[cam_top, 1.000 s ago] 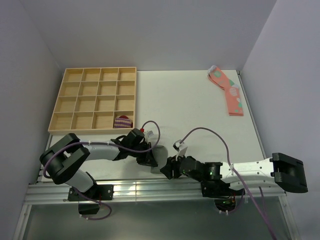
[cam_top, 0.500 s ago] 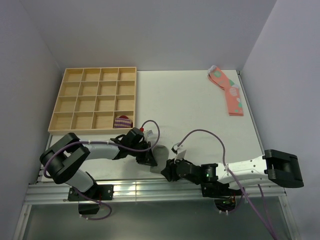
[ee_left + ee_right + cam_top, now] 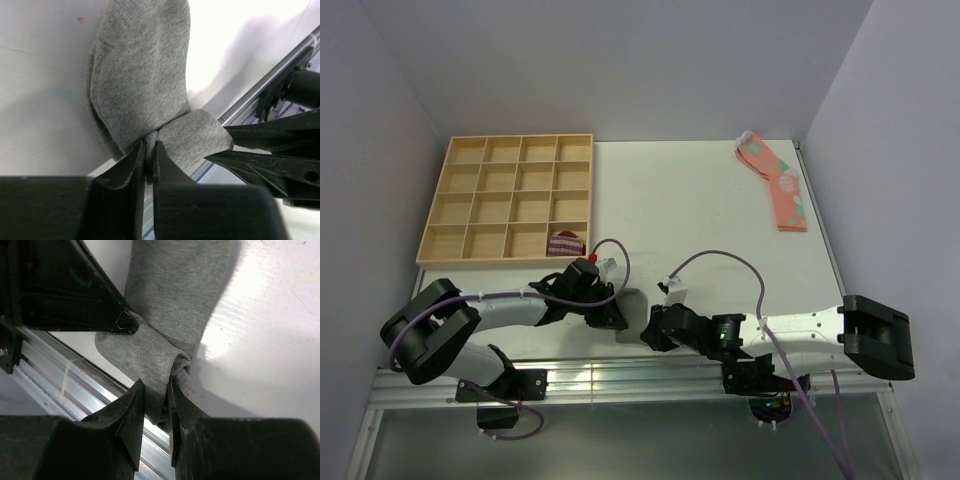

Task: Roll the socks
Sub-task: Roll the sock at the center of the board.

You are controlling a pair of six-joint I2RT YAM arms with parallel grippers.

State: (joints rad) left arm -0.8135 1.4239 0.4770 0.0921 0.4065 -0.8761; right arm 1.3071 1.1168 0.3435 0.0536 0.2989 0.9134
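A wooden tray point(image 3: 470, 261) of sixteen compartments sits at ten o'clock on the white table point(image 3: 690, 210). A small purple-striped sock bundle point(image 3: 566, 243) fills its five o'clock corner compartment. Pink spotted socks point(image 3: 778, 188) lie at two o'clock, and an aluminium rail point(image 3: 620, 378) runs along six.

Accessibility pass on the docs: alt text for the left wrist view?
A grey sock lies on a white table, its near end bunched and pinched between the left fingers at bottom centre. The right fingers reach the same bunch from the right, near a metal rail.
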